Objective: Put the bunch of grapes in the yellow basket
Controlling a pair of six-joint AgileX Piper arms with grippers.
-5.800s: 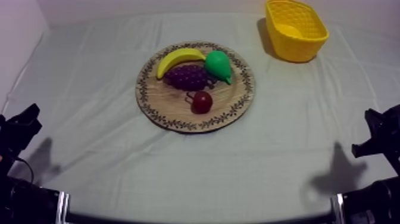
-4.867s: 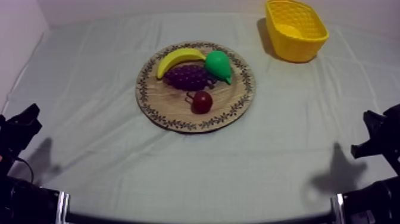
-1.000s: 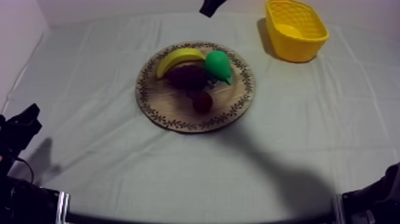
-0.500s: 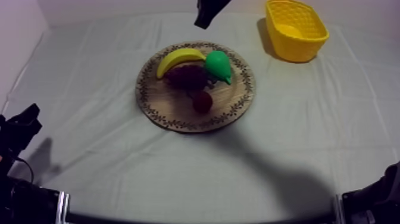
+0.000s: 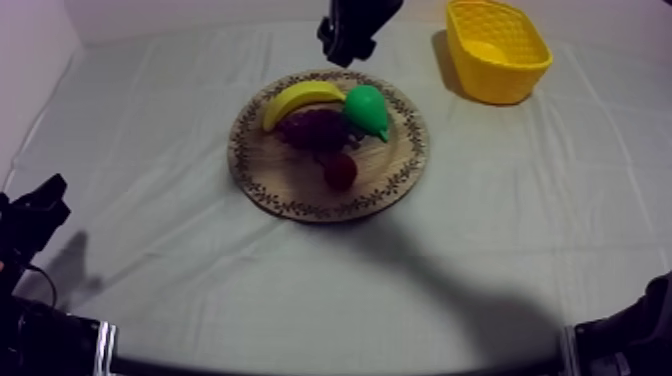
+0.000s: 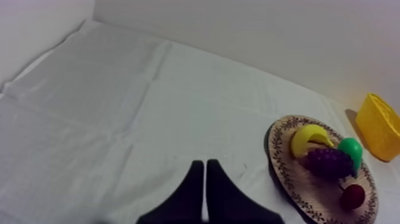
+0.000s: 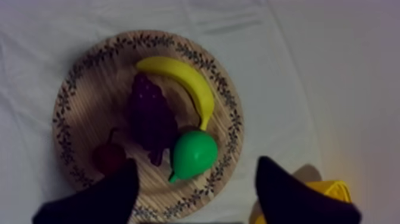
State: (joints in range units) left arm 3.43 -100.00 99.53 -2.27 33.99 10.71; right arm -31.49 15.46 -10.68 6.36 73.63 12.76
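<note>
Right wrist view: right tool (image 7: 196,164), fingers apart, hung above the wooden board (image 7: 83,119), bunch of grapes (image 7: 149,116) just ahead, long axis crosswise to the closing line.

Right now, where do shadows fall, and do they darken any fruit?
Top view: a broad shadow runs from the cloth at the near right up over the grapes and red fruit, dulling both; banana and pear are bright. Left wrist view: the grapes look evenly lit. Right wrist view: grapes and red fruit are dim.
</note>
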